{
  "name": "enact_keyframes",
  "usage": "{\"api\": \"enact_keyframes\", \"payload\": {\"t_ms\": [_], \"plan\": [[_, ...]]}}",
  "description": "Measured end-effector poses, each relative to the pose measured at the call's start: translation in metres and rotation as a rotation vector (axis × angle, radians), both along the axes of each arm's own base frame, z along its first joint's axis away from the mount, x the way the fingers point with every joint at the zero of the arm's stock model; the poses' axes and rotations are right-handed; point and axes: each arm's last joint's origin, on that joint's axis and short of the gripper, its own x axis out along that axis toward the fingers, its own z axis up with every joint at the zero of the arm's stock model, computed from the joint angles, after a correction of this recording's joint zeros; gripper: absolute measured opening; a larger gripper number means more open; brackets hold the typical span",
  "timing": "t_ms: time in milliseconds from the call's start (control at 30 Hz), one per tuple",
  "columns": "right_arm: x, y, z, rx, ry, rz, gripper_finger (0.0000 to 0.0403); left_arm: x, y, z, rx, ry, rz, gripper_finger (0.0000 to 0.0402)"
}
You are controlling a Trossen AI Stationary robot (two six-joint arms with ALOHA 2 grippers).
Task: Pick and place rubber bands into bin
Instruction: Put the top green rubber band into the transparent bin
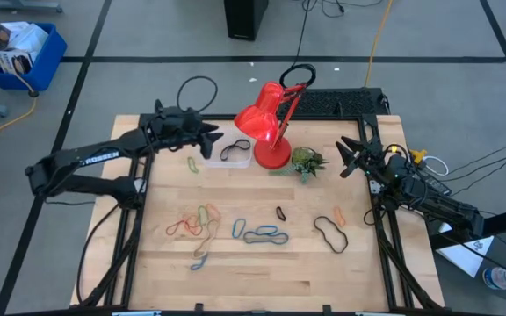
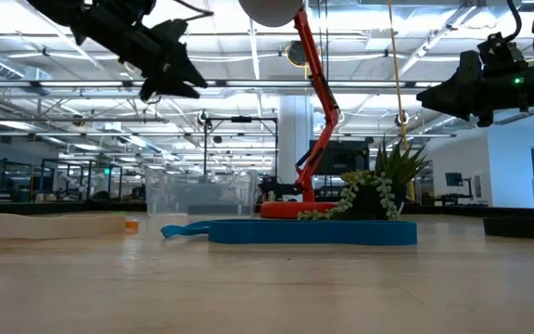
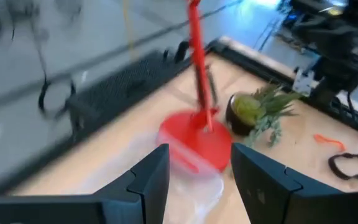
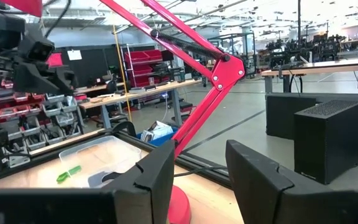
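The left gripper (image 1: 207, 140) hangs high over the far left part of the table, just left of the bin (image 1: 235, 152), its fingers (image 3: 149, 180) spread apart with nothing between them. In the low view that same gripper (image 2: 179, 70) sits well above the tabletop, clear of the see-through bin (image 2: 197, 193) below it. The bin rests against the left side of the red lamp (image 1: 266, 118), whose round base stands beside a small green plant (image 1: 306, 162). Inside the bin lies one black rubber band (image 1: 234, 149), and a green band (image 1: 192, 164) lies on the wood just near-left of it. More rubber bands (image 1: 202, 225) are scattered across the near half of the table: an orange and tan tangle on the left, blue-grey loops (image 1: 264, 235) in the middle, a small dark one (image 1: 281, 212) above them, then a large black loop (image 1: 330, 234) and a short orange band (image 1: 339, 213) to the right. The right gripper (image 1: 351, 156) waits over the far right edge of the table, jaws part open, holding nothing; from its wrist view the fingers (image 4: 157, 174) frame the lamp arm, with the bin (image 4: 98, 158) to the left.
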Motion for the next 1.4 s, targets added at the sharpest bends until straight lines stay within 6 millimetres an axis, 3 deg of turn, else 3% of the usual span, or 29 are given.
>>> {"api": "enact_keyframes", "payload": {"t_ms": [400, 600, 967, 1400], "plan": [[0.000, 0.000, 0.000, 0.005, -0.005, 0.000, 0.0141, -0.035, 0.007, -0.030, -0.350, 0.251, 0.409, 0.0177], [0.000, 0.000, 0.000, 0.005, -0.005, 0.001, 0.0141, -0.046, 0.011, -0.034, -0.349, 0.322, 0.545, 0.0177], [0.000, 0.000, 0.000, 0.005, -0.005, 0.001, 0.0141, -0.049, 0.011, -0.055, -0.417, 0.531, 0.563, 0.0177], [0.000, 0.000, 0.000, 0.005, -0.005, 0.001, 0.0141, -0.032, 0.021, -0.089, -0.518, 0.688, 0.518, 0.0177]]}}
